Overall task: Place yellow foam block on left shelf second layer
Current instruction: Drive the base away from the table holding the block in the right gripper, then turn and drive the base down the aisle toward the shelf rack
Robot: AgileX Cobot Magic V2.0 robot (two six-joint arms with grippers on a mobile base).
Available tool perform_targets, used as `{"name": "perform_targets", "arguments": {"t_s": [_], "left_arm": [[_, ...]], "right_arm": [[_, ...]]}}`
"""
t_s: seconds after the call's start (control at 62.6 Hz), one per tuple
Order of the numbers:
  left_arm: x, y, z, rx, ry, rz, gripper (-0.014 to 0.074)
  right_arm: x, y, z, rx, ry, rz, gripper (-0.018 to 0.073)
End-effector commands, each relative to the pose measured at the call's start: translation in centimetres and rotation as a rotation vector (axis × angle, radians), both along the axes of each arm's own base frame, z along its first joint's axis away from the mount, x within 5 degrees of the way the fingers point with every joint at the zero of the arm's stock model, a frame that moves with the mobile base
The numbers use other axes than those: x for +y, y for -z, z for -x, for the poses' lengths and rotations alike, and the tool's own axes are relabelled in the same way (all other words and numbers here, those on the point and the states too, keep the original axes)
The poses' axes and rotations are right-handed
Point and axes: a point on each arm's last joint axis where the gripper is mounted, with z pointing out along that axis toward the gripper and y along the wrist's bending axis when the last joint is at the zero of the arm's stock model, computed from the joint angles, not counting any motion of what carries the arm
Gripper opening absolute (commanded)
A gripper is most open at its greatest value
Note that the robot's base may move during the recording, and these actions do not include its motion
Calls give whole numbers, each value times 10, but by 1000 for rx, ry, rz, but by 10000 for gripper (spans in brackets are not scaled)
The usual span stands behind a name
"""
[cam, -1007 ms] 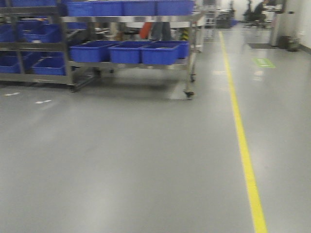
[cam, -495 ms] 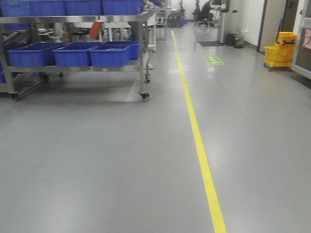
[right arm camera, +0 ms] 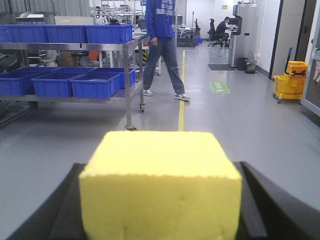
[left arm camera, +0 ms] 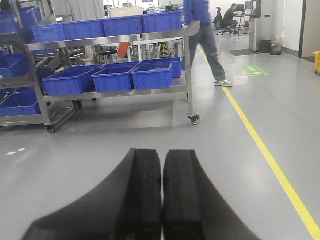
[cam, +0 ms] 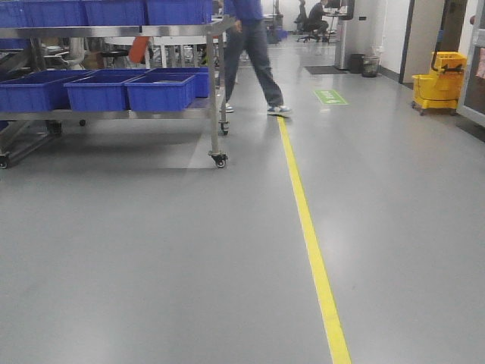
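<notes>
The yellow foam block [right arm camera: 160,185] fills the bottom of the right wrist view, clamped between the two black fingers of my right gripper [right arm camera: 161,172], which is shut on it. My left gripper [left arm camera: 162,192] is shut with its black pads pressed together and nothing between them. A steel shelf cart [cam: 216,83] on castors stands to the left, its lower layer [left arm camera: 165,89] loaded with blue bins [cam: 159,91] and more bins on the top layer [left arm camera: 155,35]. Neither gripper shows in the front view.
A person in blue [cam: 254,57] walks past the cart's right end. A yellow floor line [cam: 311,250] runs forward along the grey floor. A yellow mop bucket [cam: 438,80] stands at the far right wall. More shelving with blue bins [left arm camera: 20,95] sits further left.
The front view has swung right then settled: the shelf cart slid leftward in frame, the yellow line moved toward the centre, and a walking person has appeared beside the cart.
</notes>
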Motion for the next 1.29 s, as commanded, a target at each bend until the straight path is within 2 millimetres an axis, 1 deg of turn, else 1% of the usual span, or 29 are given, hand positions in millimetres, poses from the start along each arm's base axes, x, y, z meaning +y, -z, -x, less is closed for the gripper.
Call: {"name": "perform_targets", "arguments": {"t_s": [0.0,1.279], "left_arm": [[0,0,1,-79,-1,8,124],[0,0,1,-79,-1,8,124]], "right_arm": [[0,-18,2,-114,6,-2,454],[0,-18,2,-113,6,-2,454]]}}
